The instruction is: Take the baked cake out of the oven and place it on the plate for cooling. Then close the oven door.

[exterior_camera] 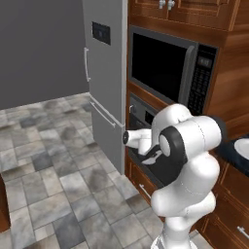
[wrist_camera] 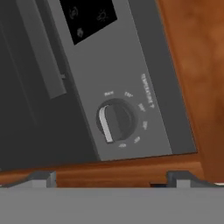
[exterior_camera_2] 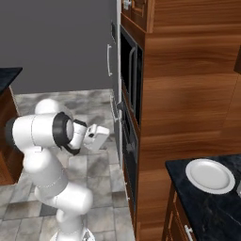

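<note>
Close against the front of the oven, the gripper faces the grey control panel, its two dark tips spread wide apart with nothing between them. Straight ahead of it sits a round knob ringed with small white markings, and above that the black display strip. To the left runs the horizontal bar handle of the oven door. My reading is that the hand is held up here, released, because the door looks shut and must be pulled down before anything inside can be reached — the handle is the likely first target, and the tips are not yet on it.

From the right base view the plate lies bare on the dark counter, well apart from the oven and ready to receive the cake. The microwave sits above the oven.

Much stays hidden. No cake can be made out — presumably it is behind the closed door. In the left base view the arm's white body covers most of the oven front, and the knob's lettering is too blurred to read.
</note>
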Tool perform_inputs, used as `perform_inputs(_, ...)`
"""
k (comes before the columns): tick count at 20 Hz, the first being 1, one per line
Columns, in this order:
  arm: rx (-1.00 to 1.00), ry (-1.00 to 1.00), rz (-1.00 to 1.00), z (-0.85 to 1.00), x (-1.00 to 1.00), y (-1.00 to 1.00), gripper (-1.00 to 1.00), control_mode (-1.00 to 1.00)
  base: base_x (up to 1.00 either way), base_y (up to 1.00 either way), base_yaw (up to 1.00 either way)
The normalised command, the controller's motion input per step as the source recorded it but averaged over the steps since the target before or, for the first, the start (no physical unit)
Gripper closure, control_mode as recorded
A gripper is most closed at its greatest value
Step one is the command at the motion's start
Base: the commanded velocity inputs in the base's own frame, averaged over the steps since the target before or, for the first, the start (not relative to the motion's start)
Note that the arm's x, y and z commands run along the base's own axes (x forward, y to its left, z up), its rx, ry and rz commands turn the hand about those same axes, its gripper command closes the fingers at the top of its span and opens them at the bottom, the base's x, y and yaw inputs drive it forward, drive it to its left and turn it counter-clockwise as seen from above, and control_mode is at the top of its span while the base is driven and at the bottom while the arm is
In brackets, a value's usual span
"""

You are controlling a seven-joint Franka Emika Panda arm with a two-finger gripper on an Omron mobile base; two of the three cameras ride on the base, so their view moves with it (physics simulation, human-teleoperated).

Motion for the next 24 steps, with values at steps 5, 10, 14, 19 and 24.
perform_inputs(5,-0.01,0.05,0.0,-0.23,0.34,-0.14,-1.0,-1.0,0.0,0.0,0.0)
perform_inputs(10,0.0,0.06,0.0,-0.22,0.42,-0.13,-1.0,-1.0,0.0,0.0,0.0)
perform_inputs(14,0.0,0.05,0.0,-0.23,0.4,-0.06,-1.0,-1.0,0.0,0.0,0.0)
perform_inputs(19,0.0,0.06,0.0,-0.26,0.42,-0.05,-1.0,-1.0,0.0,0.0,0.0)
perform_inputs(24,0.0,0.06,0.0,-0.3,0.43,-0.11,-1.0,-1.0,0.0,0.0,0.0)
